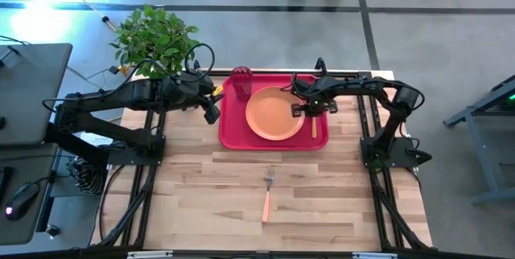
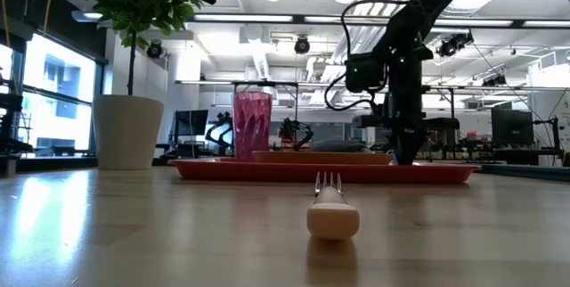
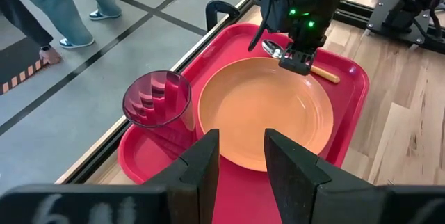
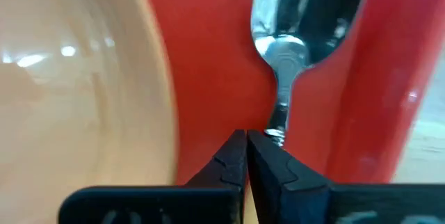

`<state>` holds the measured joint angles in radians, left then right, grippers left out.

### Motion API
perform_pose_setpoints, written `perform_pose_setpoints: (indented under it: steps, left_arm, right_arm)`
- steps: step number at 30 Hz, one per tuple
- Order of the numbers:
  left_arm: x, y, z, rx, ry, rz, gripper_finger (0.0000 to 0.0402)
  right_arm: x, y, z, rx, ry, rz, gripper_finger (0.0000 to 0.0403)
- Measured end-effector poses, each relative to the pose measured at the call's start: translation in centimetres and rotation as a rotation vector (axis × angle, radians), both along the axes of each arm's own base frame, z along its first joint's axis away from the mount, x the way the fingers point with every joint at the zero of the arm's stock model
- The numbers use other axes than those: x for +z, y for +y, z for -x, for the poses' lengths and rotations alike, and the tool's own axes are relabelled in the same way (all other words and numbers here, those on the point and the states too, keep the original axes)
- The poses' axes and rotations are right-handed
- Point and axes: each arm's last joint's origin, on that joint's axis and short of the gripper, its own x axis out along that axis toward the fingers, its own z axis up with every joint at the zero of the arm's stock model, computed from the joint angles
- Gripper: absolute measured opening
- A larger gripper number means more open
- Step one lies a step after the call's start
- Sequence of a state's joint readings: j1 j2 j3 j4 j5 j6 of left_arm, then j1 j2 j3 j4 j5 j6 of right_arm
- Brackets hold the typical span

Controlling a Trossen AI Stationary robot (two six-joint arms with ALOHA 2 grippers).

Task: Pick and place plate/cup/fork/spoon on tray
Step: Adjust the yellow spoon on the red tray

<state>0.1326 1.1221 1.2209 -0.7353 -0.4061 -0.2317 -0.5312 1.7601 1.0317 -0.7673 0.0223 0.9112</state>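
Observation:
The red tray (image 1: pixel 229 134) lies at the table's far middle. On it rest the orange plate (image 1: pixel 273 114), the dark red cup (image 1: pixel 241 80), upright at its far left corner, and the spoon (image 1: pixel 314 124) along its right side. The fork (image 1: pixel 267 195) lies on the bare wood nearer the front, tines toward the tray. My right gripper (image 1: pixel 310 108) is low over the spoon, fingers shut. My left gripper (image 1: pixel 212 110) hovers open and empty at the tray's left edge; its own view shows the gripper (image 3: pixel 240 144) facing the plate (image 3: pixel 264 120). My right gripper comes down from above onto the spoon's thin neck (image 4: pixel 278 123), just behind the silver bowl (image 4: pixel 306 15). Its fingers are closed together there and hide the exact place of contact. The spoon lies flat on the tray floor, its handle (image 3: pixel 324 74) toward the near side.
A potted plant (image 1: pixel 157 38) in a white pot (image 2: pixel 127 131) stands off the table's far left corner. People's legs (image 3: pixel 55 8) show on the floor beyond the far edge. Bare wood stretches around the fork toward the front.

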Motion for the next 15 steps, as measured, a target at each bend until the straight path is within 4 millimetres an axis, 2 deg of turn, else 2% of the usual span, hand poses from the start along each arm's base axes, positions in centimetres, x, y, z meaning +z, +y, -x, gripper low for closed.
perform_pose_setpoints:
  steps: [15]
  left_arm:
    - [0.0, 0.01, 0.0, 0.002, 0.0, -0.001, 0.0103]
  right_arm:
    - [0.0, -0.83, 0.29, -0.033, 0.003, 0.04, 0.0005]
